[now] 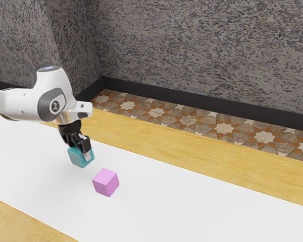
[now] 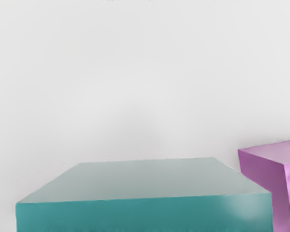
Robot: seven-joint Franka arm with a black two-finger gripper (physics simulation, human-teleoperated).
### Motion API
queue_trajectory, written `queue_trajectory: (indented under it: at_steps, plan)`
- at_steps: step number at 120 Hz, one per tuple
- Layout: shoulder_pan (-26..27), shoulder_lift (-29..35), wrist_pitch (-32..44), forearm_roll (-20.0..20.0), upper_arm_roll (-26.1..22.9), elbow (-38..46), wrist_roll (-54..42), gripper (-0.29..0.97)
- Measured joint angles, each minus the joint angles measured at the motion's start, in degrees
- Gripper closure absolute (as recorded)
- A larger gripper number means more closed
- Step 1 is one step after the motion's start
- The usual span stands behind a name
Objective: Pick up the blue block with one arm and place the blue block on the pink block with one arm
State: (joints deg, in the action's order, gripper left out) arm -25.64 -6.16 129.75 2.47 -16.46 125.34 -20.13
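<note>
While the gripper [image 1: 82,149] pinches the blue block [image 1: 81,157] above the tabletop [image 1: 202,201], near the pink block [image 1: 105,182], I judge the carry step active; next, I must centre it overhead, then lower

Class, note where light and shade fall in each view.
Exterior view: the pink block has a top brighter than its sides. Wrist view: a pale sheen marks the blue block near one corner; faint grey shade lies on the white table beyond it.

Open tabletop [image 1: 202,201] is seen all around the pink block [image 1: 105,182], whose top is uncovered; only the blue block [image 1: 80,157] is held raised just beside it.
</note>
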Motion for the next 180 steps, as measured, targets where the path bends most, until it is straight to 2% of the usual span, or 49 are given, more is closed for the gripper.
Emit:
queue_trajectory:
  at_steps: [57,81,107,138,180]
  plan:
    - [-0.06,-0.12,-0.92,-3.38,-7.39,0.15,16.42,0.36]
    - [-0.05,0.17,-1.33,-4.1,-8.31,0.86,20.26,0.36]
    - [0.06,0.33,-1.6,-4.58,-10.65,1.11,23.16,0.36]
    - [-0.2,0.42,-1.55,-7.16,-11.29,1.68,24.19,0.36]
    - [-0.14,0.94,-1.22,-7.77,-12.42,1.82,24.13,0.36]
